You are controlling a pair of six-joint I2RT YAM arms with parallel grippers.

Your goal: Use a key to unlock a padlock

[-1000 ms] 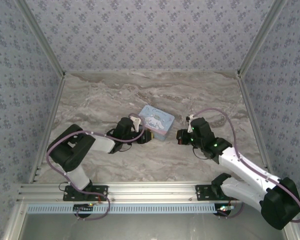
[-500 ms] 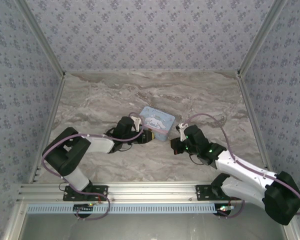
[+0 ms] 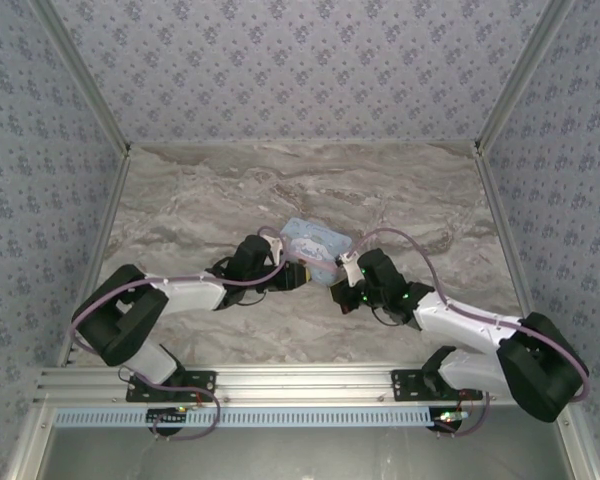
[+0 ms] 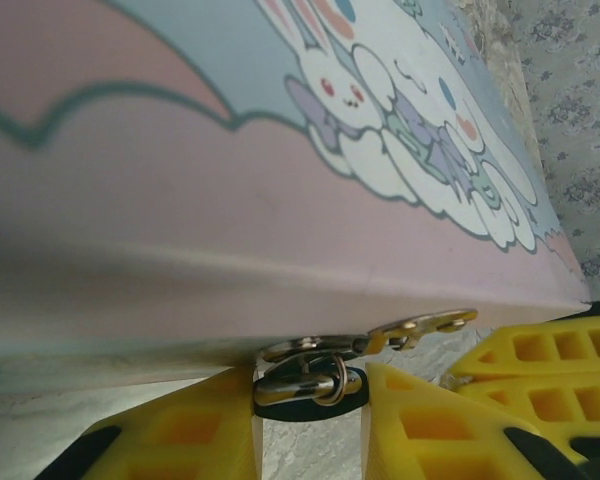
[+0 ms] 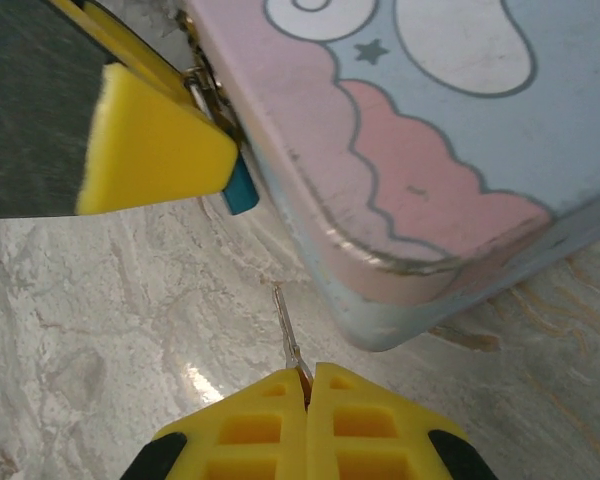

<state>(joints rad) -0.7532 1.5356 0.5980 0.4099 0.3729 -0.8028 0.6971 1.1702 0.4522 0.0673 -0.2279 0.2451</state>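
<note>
Two grips set: left tool (image 4: 308,396) clamped narrowly on padlock (image 5: 240,192) at front edge of tin (image 5: 430,180); right tool (image 5: 308,378) pinched shut on key (image 5: 288,335), blade pointing toward teal body, apart. Square blade to keyway, unseen here, then ease in slowly without scraping tin.

padlock (image 5: 239,191): you see a tiny teal body clamped by the left gripper (image 4: 308,408), tight against the tin's (image 5: 430,200) side | key (image 5: 288,336): thin silver blade pinched in your right gripper (image 5: 307,385), tip just short of the padlock

Most of padlock (image 5: 241,192) hidden behind left jaws; key (image 5: 288,338) head buried in right jaws; tin (image 5: 430,150) edges cropped.
</note>
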